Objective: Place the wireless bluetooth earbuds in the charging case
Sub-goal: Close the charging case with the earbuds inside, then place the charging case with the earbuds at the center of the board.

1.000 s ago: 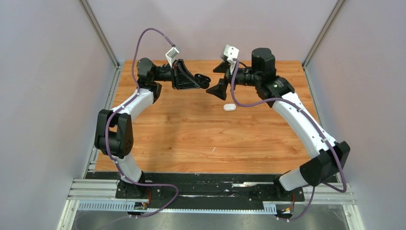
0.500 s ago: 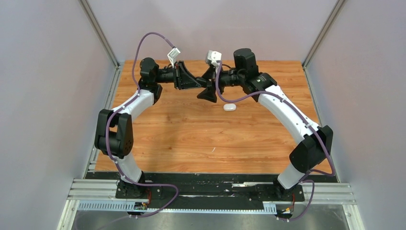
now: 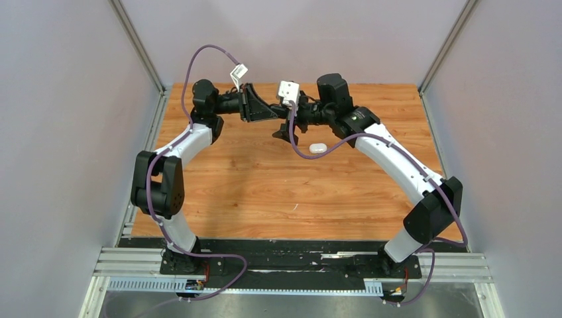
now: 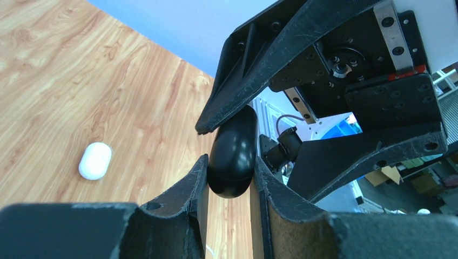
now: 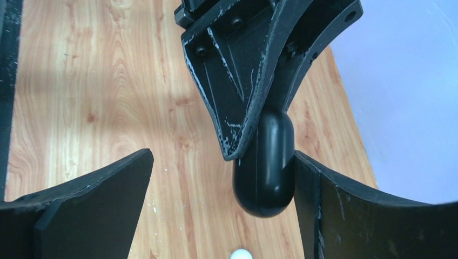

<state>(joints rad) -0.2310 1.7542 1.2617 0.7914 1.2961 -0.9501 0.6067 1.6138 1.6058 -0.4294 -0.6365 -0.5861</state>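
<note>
Wood-grain table (image 3: 265,192) fills the floor of the cell, and the left arm (image 3: 189,142) reaches from its base at the near left edge toward the far middle. The left gripper (image 4: 229,162) is pinched on a black charging case (image 4: 233,151), a smooth pill shape. Its two fingers press the case's sides near one rounded end, while the rest of the case sticks out past the fingertips. The case is held up off the table, between the two wrists.

Just to the right, the right gripper (image 5: 221,156) faces the left one with its jaws spread wide around the free end of the same case. In the right wrist view one finger stands right against the case's side, seemingly touching it, while the other is well apart with bare wood showing in the gap. The right gripper holds nothing.

Further right and nearer the camera, a white charging case (image 3: 318,148) lies shut on the wood, below the right wrist and apart from both grippers. The right arm (image 3: 397,165) arches back from there to its base at the near right edge.

The earbuds themselves cannot be made out in any view.
</note>
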